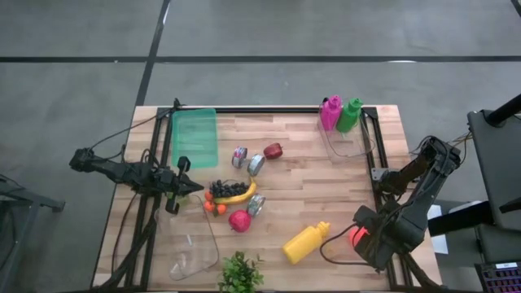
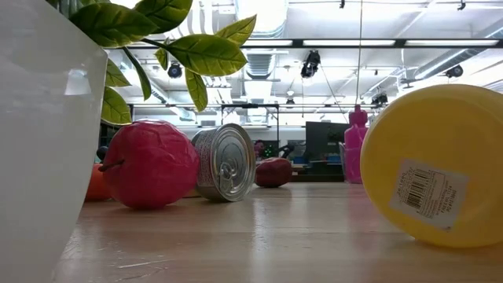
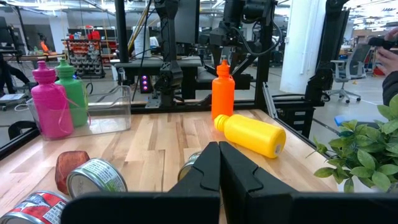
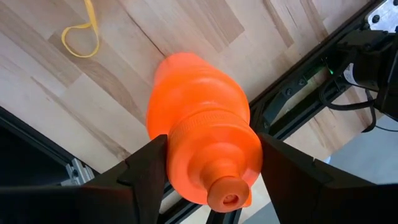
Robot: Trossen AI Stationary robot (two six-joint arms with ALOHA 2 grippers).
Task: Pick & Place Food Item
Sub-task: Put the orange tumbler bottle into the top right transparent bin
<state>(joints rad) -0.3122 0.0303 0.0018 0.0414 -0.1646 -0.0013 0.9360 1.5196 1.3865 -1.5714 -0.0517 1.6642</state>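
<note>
An orange bottle (image 4: 199,124) stands upright near the table's right front corner, with my right gripper (image 4: 214,177) shut on it from above. It also shows in the high view (image 1: 356,237) and in the left wrist view (image 3: 222,90). Food lies mid-table: grapes (image 1: 227,187), a banana (image 1: 238,196), small oranges (image 1: 213,206), a red fruit (image 1: 240,220), an apple (image 1: 273,150) and cans (image 1: 255,164). My left gripper (image 3: 219,163) waits shut and level at the table's left side, left of the fruit. My right gripper pinches the orange bottle's shoulder (image 4: 180,155), just below the cap, between its two fingers (image 4: 146,171). The fingers come from above and point down. The bottle is upright, its bottom (image 3: 222,116) still on the tabletop.
A yellow bottle (image 1: 306,242) lies on its side just left of the orange one. Pink and green bottles stand in a clear box (image 1: 348,140) at the far right. A green tray (image 1: 195,138), a clear container (image 1: 194,254) and a potted plant (image 1: 240,273) are on the left and front.
</note>
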